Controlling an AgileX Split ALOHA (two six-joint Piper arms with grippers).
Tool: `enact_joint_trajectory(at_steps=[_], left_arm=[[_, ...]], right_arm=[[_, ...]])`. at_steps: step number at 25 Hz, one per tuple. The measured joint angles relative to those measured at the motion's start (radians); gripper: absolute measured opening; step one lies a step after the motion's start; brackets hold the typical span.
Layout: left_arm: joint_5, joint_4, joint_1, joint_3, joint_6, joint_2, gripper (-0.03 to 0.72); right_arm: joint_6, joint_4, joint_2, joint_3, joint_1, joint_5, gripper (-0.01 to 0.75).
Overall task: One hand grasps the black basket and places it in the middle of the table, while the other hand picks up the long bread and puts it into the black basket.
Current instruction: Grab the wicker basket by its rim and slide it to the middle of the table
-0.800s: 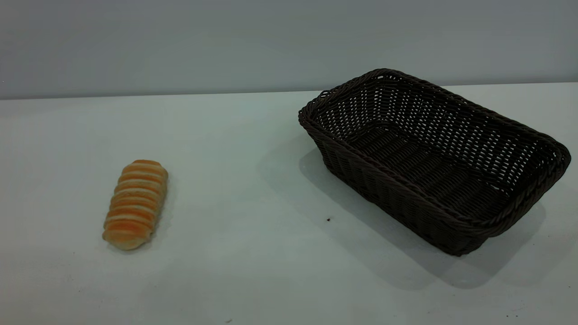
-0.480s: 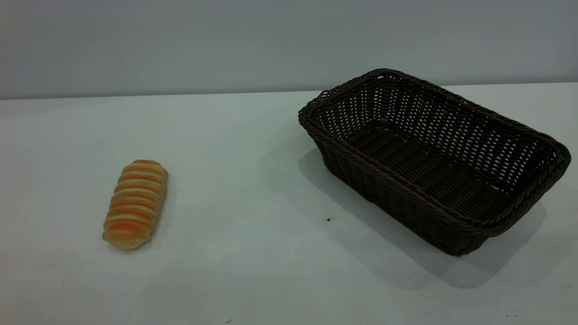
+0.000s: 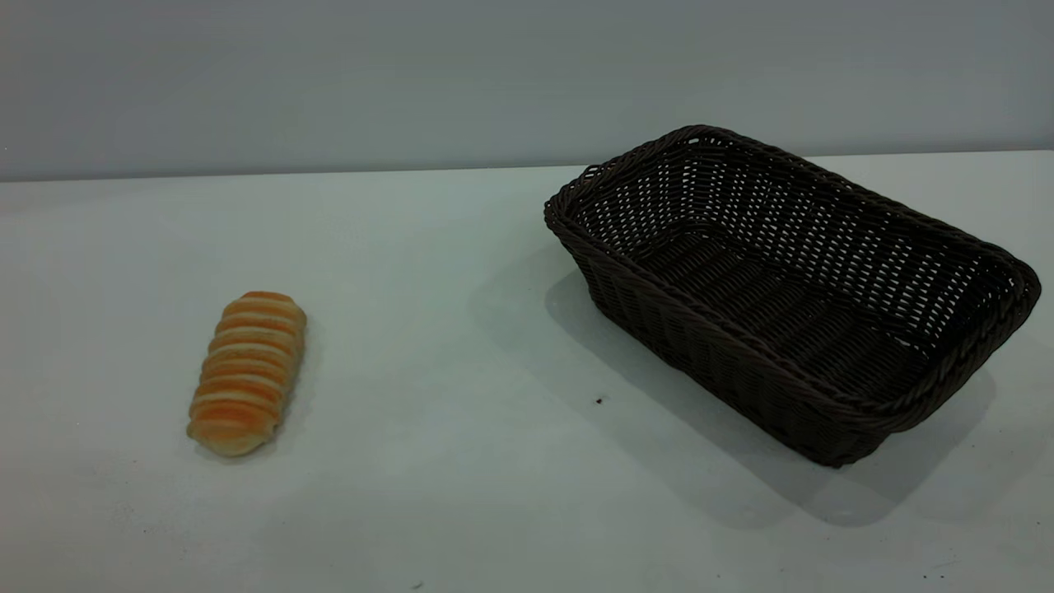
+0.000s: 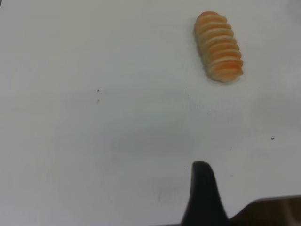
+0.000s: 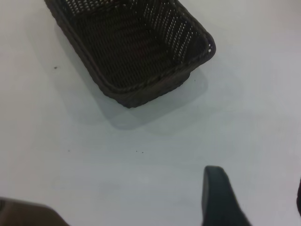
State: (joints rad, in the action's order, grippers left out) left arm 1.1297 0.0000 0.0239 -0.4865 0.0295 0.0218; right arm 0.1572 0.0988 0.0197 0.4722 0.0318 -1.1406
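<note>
The black basket [image 3: 790,288] stands empty on the right half of the table [image 3: 461,461], one corner turned toward the table's front. It also shows in the right wrist view [image 5: 131,47]. The long bread [image 3: 247,372] lies on the left half, far from the basket, and shows in the left wrist view [image 4: 218,46]. No arm appears in the exterior view. My left gripper [image 4: 251,183] hovers above bare table, well short of the bread, open and empty, with one dark finger [image 4: 202,193] showing. My right gripper [image 5: 256,188] hovers above bare table short of the basket, open and empty.
A few tiny dark specks [image 3: 599,401] dot the table between bread and basket. A grey wall [image 3: 412,82] rises behind the table's far edge. Bare table lies between the two objects.
</note>
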Motion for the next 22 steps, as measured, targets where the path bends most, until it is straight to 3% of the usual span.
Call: enact_joint_trajectory(at_steps=[22], left_arm=[[0.000,0.000,0.000,0.000,0.000,0.000,0.549]], right_arm=[[-0.001,0.018,0.000,0.000,0.000,0.000,0.407]])
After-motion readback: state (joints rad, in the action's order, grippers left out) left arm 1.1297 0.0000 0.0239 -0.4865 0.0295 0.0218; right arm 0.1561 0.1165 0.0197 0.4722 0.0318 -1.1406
